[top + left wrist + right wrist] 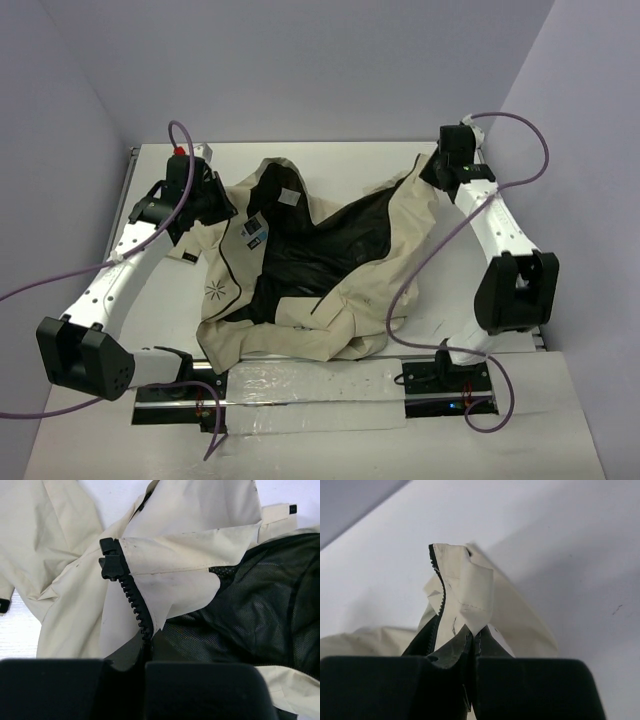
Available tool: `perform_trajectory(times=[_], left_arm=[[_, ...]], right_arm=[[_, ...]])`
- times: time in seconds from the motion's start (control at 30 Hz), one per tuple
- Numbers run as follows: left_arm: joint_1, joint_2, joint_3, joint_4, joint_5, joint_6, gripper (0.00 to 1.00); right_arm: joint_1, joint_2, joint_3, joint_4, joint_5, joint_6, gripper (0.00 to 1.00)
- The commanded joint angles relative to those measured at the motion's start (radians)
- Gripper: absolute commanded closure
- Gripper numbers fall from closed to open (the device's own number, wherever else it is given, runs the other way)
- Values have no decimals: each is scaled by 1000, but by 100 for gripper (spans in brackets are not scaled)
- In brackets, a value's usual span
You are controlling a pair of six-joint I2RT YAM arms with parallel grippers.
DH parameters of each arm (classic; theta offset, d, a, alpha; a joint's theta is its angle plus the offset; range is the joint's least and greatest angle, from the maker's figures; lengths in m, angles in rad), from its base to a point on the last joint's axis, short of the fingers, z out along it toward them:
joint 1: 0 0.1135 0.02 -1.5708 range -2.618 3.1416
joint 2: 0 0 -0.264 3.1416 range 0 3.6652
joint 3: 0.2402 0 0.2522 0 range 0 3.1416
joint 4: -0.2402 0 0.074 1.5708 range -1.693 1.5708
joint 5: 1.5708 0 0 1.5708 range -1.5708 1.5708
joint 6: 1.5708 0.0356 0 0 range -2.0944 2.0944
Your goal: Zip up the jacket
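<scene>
The jacket (pixel 375 270) lies open on the white table, beige outside with its black lining (pixel 310 250) facing up and a small star mark (pixel 213 291) on the left panel. My left gripper (pixel 213 207) is at the jacket's left front edge. In the left wrist view it (pixel 148 655) is shut on the fabric beside the black zipper teeth (pixel 132 597), whose black end piece (pixel 110 566) sits further out. My right gripper (pixel 433 172) is at the far right corner of the jacket. In the right wrist view it (pixel 475 647) is shut on a folded beige edge with zipper teeth (pixel 440 592).
A shiny plastic-covered strip (pixel 310 390) runs along the near table edge between the arm bases. Purple cables (pixel 420 265) loop over the jacket's right side and off the table's left. Grey walls close in on three sides.
</scene>
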Motion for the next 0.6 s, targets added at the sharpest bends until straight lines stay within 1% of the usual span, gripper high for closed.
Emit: perform_trajectory(times=[0.0, 0.03, 0.07, 0.1, 0.13, 0.17, 0.2, 0.23, 0.4, 0.47, 0.57], left_arm=[[-4, 0, 46, -20, -25, 10, 100], [-3, -2, 47, -19, -25, 8, 100], [-4, -3, 45, -16, -25, 7, 100], [-5, -7, 45, -14, -25, 6, 100], [-5, -11, 42, -5, -21, 2, 100], [-5, -12, 44, -4, -22, 1, 100], [-5, -12, 45, -5, -22, -1, 100], [-5, -12, 47, -3, -20, -2, 100], [-5, -21, 50, 9, -16, -7, 100], [-5, -24, 56, 4, -22, -9, 100], [-5, -24, 59, -1, -23, -9, 100]], right_arm=[[-41, 113, 33, 2, -11, 66, 86], [-42, 136, 74, -47, -14, 58, 64], [-32, 138, 93, -54, -9, 55, 47], [-26, 130, 99, -45, -5, 50, 35], [9, 84, 97, -26, 17, 37, 17], [26, 65, 98, -17, 34, 28, 10], [44, 48, 104, -12, 49, 19, 7], [59, 30, 123, -12, 53, -2, 6], [226, 38, 187, -19, 53, -126, 8], [302, 88, 216, -26, -6, -187, 8], [383, 224, 295, -79, -107, -256, 8]])
